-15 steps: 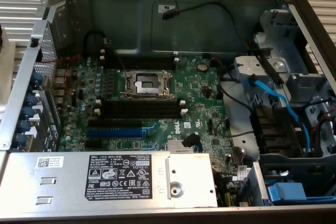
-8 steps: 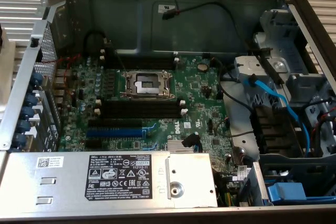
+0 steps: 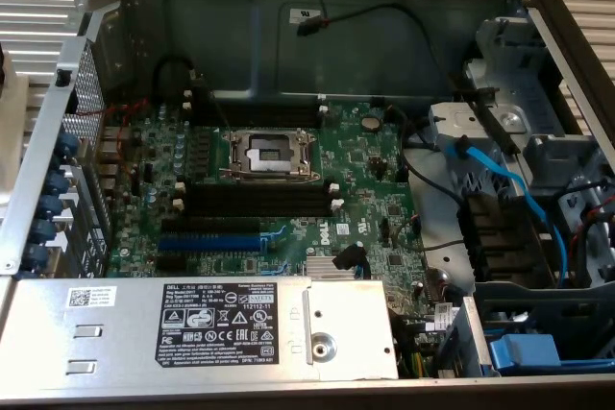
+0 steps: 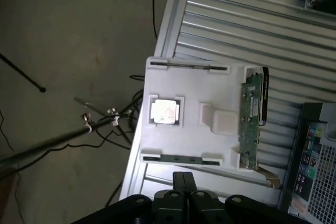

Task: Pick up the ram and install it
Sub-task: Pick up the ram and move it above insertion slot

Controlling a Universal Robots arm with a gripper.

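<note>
The ram, a long thin circuit stick, stands in a holder along one side of a white holder tray. The tray rests on a ribbed metal surface outside the computer case. My gripper hangs above the tray's edge, well short of the ram. Its dark fingers are pressed together, shut with nothing between them. In the exterior view, the open case shows the green motherboard. Its long black memory slots stand empty below the CPU socket.
A CPU chip sits in a square recess of the tray, and thin strips stand in two edge holders. Inside the case are a blue expansion slot, a power supply, blue cables and drive cages at the exterior view's right.
</note>
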